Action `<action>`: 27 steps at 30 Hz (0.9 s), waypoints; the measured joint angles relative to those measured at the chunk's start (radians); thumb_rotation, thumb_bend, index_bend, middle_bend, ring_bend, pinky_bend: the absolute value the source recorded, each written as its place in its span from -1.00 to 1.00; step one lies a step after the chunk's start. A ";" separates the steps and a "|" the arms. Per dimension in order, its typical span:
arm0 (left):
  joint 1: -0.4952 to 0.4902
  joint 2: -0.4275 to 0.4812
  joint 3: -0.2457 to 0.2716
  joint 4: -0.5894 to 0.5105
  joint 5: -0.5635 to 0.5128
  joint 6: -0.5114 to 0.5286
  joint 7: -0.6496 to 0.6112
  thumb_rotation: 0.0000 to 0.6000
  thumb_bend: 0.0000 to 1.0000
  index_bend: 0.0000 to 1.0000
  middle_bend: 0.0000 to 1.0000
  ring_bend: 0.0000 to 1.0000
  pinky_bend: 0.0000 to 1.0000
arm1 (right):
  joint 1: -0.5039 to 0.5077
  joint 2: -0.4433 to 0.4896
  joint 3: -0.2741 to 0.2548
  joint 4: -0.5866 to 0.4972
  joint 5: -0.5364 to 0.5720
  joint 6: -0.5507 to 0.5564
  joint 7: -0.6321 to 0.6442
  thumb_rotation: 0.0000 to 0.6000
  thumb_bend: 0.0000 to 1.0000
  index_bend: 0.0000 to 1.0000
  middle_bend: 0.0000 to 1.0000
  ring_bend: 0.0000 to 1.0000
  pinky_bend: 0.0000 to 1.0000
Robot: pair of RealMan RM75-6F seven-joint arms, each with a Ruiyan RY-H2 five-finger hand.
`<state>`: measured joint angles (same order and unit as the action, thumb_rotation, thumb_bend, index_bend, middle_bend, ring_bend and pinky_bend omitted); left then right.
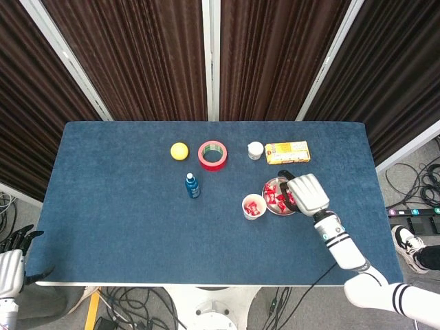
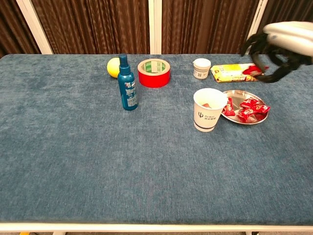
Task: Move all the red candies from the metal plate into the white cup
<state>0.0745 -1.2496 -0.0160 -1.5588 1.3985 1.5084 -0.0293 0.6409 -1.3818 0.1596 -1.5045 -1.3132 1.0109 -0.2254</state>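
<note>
The white cup [image 2: 209,116] stands right of the table's middle, and the head view shows red candies inside the cup [image 1: 254,205]. Touching its right side is the metal plate [image 2: 239,96], with several red candies [image 2: 247,110] on it. In the head view the candies [image 1: 278,199] show on the plate [image 1: 269,187] too. My right hand [image 2: 279,44] hangs high above the plate's far right side, fingers apart and curled down, with a red candy visible in them. From above, the right hand [image 1: 307,192] covers the plate's right edge. My left hand [image 1: 14,258] hangs beside the table's near left corner, holding nothing.
A blue spray bottle [image 2: 126,83] stands left of the cup. Along the back lie a yellow ball [image 2: 113,67], a red tape roll [image 2: 154,72], a small white jar [image 2: 201,68] and a yellow packet [image 2: 234,72] just beneath my raised right hand.
</note>
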 measured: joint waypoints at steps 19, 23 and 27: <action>0.005 -0.013 -0.001 0.033 -0.010 -0.009 -0.024 1.00 -0.90 -0.41 -0.56 -0.73 -0.62 | 0.113 -0.111 0.015 0.030 0.120 -0.112 -0.150 1.00 -0.35 -0.47 -0.54 0.49 1.00; 0.004 -0.013 -0.002 0.033 -0.008 -0.010 -0.023 1.00 -0.90 -0.41 -0.56 -0.73 -0.62 | 0.106 -0.096 0.016 0.026 0.121 -0.099 -0.133 1.00 -0.43 -0.60 -0.54 0.49 1.00; 0.002 -0.013 -0.003 0.031 -0.006 -0.009 -0.020 1.00 -0.90 -0.41 -0.56 -0.73 -0.62 | 0.107 -0.097 0.015 0.026 0.117 -0.100 -0.112 1.00 -0.46 -0.62 -0.54 0.49 1.00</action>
<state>0.0766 -1.2630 -0.0191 -1.5282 1.3927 1.4991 -0.0490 0.7480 -1.4785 0.1747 -1.4788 -1.1957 0.9113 -0.3377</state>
